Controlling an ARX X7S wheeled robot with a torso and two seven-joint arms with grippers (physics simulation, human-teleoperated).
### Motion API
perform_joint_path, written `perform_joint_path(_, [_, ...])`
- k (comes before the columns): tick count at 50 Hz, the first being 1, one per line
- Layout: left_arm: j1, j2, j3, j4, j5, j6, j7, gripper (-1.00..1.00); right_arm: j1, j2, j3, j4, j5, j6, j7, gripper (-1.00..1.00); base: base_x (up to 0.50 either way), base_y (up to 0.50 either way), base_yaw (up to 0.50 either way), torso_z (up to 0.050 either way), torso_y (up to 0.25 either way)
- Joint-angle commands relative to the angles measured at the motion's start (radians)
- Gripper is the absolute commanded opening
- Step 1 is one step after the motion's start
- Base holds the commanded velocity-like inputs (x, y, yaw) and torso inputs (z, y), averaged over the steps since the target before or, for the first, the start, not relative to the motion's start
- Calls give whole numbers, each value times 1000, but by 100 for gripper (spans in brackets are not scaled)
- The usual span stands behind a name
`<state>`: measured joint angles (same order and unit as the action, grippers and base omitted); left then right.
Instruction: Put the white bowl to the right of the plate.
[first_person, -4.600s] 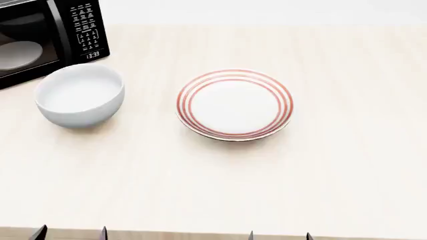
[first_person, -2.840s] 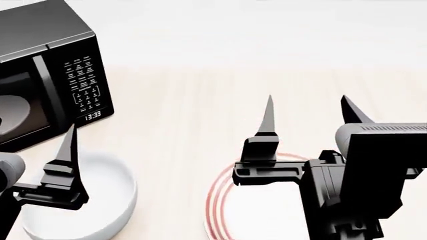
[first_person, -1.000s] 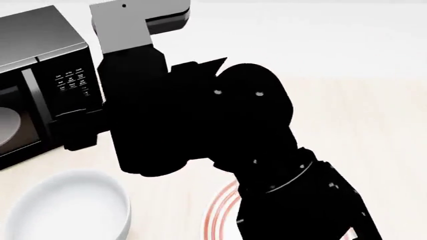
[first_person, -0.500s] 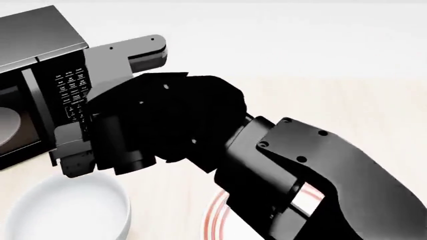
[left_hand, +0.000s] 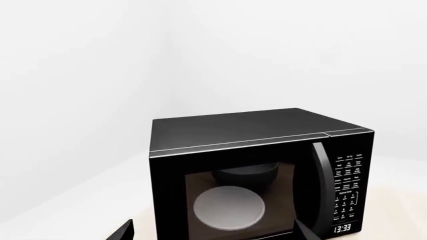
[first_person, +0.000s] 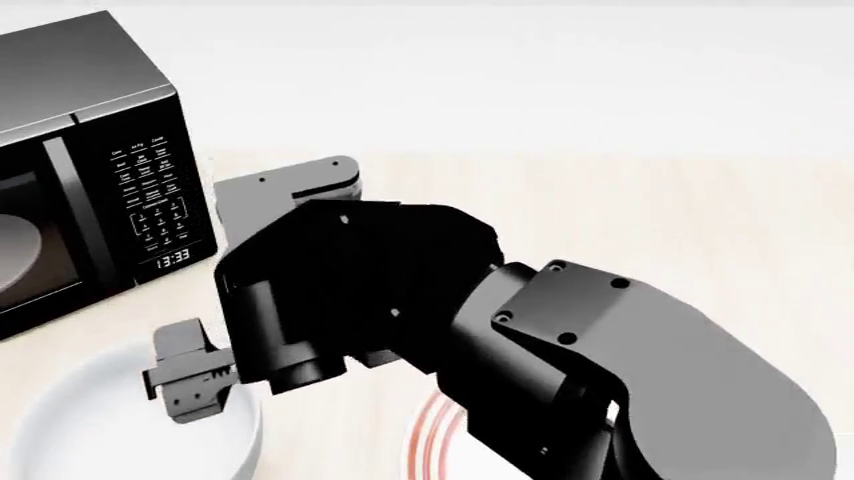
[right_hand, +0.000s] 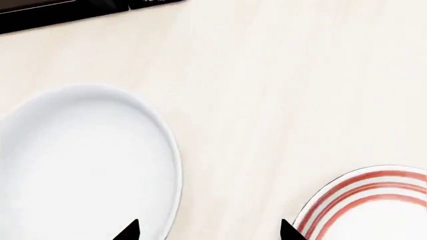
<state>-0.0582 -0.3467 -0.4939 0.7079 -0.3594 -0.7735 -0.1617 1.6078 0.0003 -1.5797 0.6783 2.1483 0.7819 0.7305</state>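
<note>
Two dishes matter to me on this pale wooden counter (first_person: 694, 200): the white bowl (first_person: 94, 430) and the plate (right_hand: 373, 207). From the head camera the white bowl sits toward the counter's near left area, just in front of the black microwave (first_person: 94, 170) that occupies the far left corner. The plate lies further along the near edge toward the right, with bare wood between the two, so they are apart and not touching. Only a sliver of the plate's red rings shows in the head view, since my right arm (first_person: 534, 340) covers most of it.

My right arm reaches across from the right side and hangs over the gap between the dishes, with the right gripper (right_hand: 208, 231) pointing down. In the right wrist camera its two dark fingertips (right_hand: 128, 231) stand wide apart, one over the bowl's rim and the other near the plate's edge, with nothing between them.

My left gripper (left_hand: 213, 237) faces the microwave's front. Just two dark tips show at the frame's edge, spread well apart and holding nothing. Through the microwave's door I see a grey turntable dish (left_hand: 229, 207), and its clock reads 13:33.
</note>
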Motion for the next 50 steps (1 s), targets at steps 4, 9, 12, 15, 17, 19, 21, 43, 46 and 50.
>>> perform_joint_path(4, [-1, -3, 8, -7, -1, 6, -2, 100, -29, 0, -22, 16, 59, 7, -76, 100, 0, 0, 0, 0, 0])
perform_joint_path(9, [0, -4, 10, -8, 1, 10, -4, 100, -35, 0, -22, 19, 60, -7, -105, 100, 0, 0, 0, 0, 0])
perform_joint_path(12, [1, -4, 12, -8, 1, 12, -4, 100, -47, 0, -22, 49, 104, -30, -106, 100, 0, 0, 0, 0, 0])
perform_joint_path(15, [2, -4, 14, -6, 0, 13, -5, 100, -56, 0, -23, 71, 155, -52, -92, 100, 0, 0, 0, 0, 0])
perform_joint_path(17, [4, -4, 20, -7, 3, 16, -5, 100, -58, 0, -25, 78, 154, -68, -88, 100, 0, 0, 0, 0, 0])
perform_joint_path(19, [4, -5, 20, -5, 1, 15, -4, 100, -62, 0, -24, 88, 162, -92, -82, 100, 0, 0, 0, 0, 0])
perform_joint_path(21, [6, -6, 11, -3, -4, 14, -4, 100, -70, 0, -24, 107, 182, -126, -61, 100, 0, 0, 0, 0, 0])
perform_joint_path(43, [18, -8, 9, 14, -14, 20, -4, 100, -134, 0, -27, 128, 135, -219, -108, 100, 0, 0, 0, 0, 0])
perform_joint_path(46, [20, -9, 4, 17, -18, 21, -3, 100, -137, 0, -26, 115, 113, -232, -92, 100, 0, 0, 0, 0, 0])
perform_joint_path(50, [23, -9, 0, 23, -24, 21, -2, 100, -150, 0, -24, 107, 71, -243, -73, 100, 0, 0, 0, 0, 0])
